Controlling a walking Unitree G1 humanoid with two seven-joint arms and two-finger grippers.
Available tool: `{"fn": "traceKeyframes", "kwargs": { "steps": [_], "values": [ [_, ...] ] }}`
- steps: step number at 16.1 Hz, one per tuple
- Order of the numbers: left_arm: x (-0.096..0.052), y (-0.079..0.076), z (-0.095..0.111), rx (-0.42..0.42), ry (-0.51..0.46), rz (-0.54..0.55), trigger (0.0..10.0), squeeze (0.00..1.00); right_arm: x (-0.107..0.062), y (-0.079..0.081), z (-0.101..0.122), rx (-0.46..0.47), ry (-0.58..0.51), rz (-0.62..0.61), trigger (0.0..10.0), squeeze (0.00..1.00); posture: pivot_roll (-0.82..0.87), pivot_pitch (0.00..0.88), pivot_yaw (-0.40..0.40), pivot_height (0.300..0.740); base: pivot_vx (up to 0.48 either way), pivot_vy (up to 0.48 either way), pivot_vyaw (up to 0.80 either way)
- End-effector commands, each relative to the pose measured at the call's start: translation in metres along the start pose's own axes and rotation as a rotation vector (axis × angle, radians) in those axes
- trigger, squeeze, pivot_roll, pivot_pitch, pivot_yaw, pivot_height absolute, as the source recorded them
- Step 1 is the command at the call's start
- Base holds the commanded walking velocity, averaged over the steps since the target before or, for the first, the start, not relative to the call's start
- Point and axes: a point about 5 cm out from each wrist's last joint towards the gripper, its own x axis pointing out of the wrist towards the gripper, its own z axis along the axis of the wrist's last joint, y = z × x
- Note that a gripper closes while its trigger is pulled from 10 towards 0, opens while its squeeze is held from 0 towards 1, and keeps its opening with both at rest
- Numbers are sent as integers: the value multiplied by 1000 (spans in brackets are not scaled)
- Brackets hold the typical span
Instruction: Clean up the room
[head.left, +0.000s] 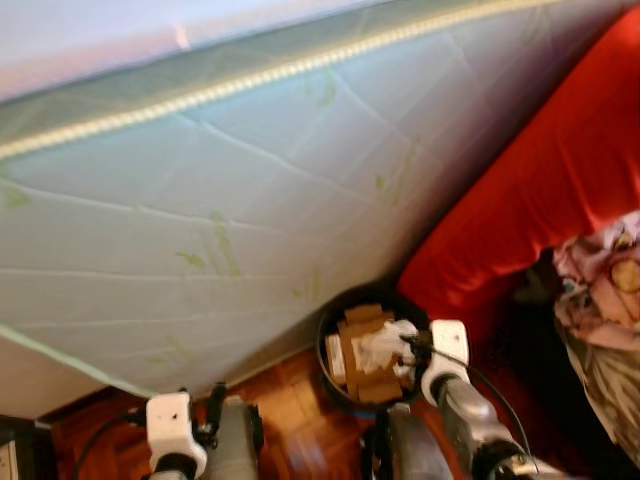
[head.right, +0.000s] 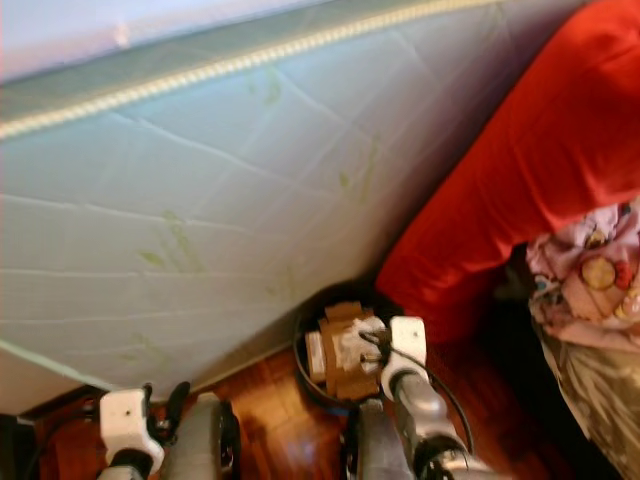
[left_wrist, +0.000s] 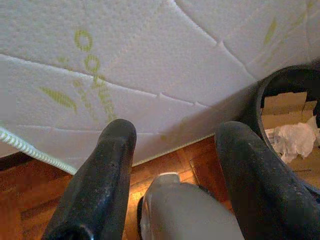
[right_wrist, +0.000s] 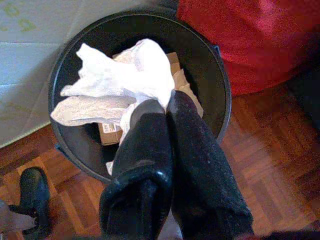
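Right wrist view: right tool (right_wrist: 167, 102) clenched on a crumpled white tissue (right_wrist: 117, 82), held over the mouth of the black bin (right_wrist: 222, 85); cardboard scraps (head.left: 362, 335) already lie inside; the tissue fans out from the fingertips toward 10 o'clock, within the rim. To do the drop well, release only while the wad hangs inside the rim, clear of the mattress (head.left: 250, 200) at 12 o'clock; left tool (left_wrist: 172, 155) released, idle over the parquet floor (right_wrist: 260, 170).

Bin (head.left: 330, 345) sits on the floor (head.left: 290, 420) between mattress (head.left: 200, 220) on the left and sofa (head.left: 540, 190) on the right.
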Motion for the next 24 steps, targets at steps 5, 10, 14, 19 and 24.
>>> {"fn": "traceKeyframes", "kwargs": {
  "steps": [5,10,14,19,24],
  "values": [
    [-12,9,34,10,-92,33,10000,0,5,-4,21,35,-38,-49,10000,0,195,427,-39,646,0,0,0],
    [-14,8,70,18,-154,31,10000,0,7,-4,29,43,-63,-52,10000,0,222,493,-42,646,0,0,0],
    [-14,6,81,20,-157,26,10000,0,7,-7,33,57,-71,-74,10000,0,232,511,-39,646,0,0,0],
    [-24,5,85,23,-142,26,10000,0,8,-8,36,24,-66,-79,10000,1000,250,538,-36,646,0,0,0],
    [-29,6,88,27,-125,27,10000,0,7,-10,30,27,-50,-87,10000,1000,265,554,-23,646,0,0,0]
  ]
}}
